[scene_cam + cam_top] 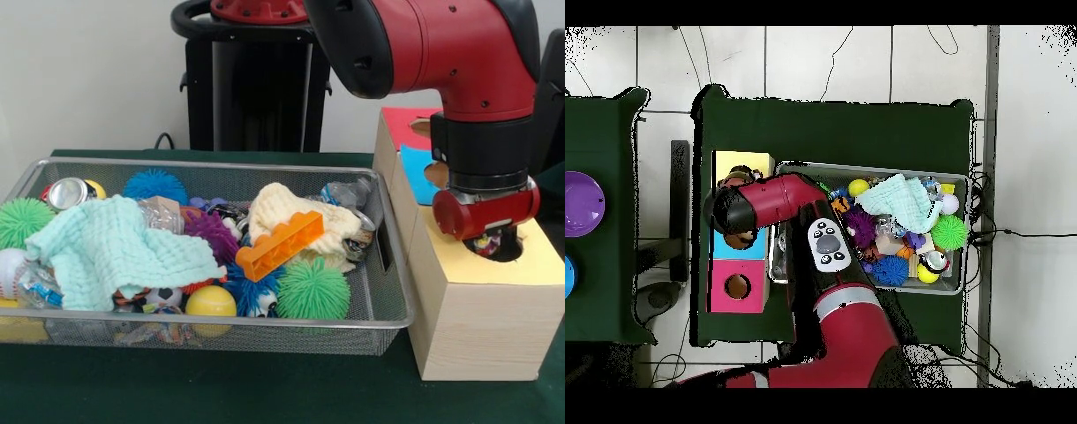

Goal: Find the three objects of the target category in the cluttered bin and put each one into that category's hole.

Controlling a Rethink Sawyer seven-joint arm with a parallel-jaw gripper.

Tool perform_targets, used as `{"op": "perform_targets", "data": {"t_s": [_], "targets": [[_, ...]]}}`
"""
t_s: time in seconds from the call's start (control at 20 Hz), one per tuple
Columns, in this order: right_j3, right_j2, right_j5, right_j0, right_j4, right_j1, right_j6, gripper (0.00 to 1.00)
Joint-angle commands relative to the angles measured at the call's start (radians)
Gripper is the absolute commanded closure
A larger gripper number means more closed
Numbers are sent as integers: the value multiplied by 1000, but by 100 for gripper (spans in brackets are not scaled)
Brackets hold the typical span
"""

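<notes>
Tool hovers right at the yellow-faced hole, tips dipping into its mouth with a scrap of something colourful between them; whether it grips or has let go, nobody can tell from here. Over in the wire bin, no printed rags show plainly; any left are likely buried under the mint cloth or cream knit. Such rags should be light, limp and snag-prone, so a pinch on a raised fold looks best.
</notes>
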Motion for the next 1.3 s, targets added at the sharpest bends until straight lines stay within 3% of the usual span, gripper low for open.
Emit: {"op": "perform_targets", "data": {"t_s": [0.05,0.15,0.2,1.0,1.3], "targets": [[92,-7,47,-28,-55,26,26,0],[95,-3,40,-32,-55,26,26,0],[92,-3,45,-32,-53,27,25,100],[111,8,21,-44,-58,20,25,100],[168,57,48,-87,-41,-35,-4,100]]}}
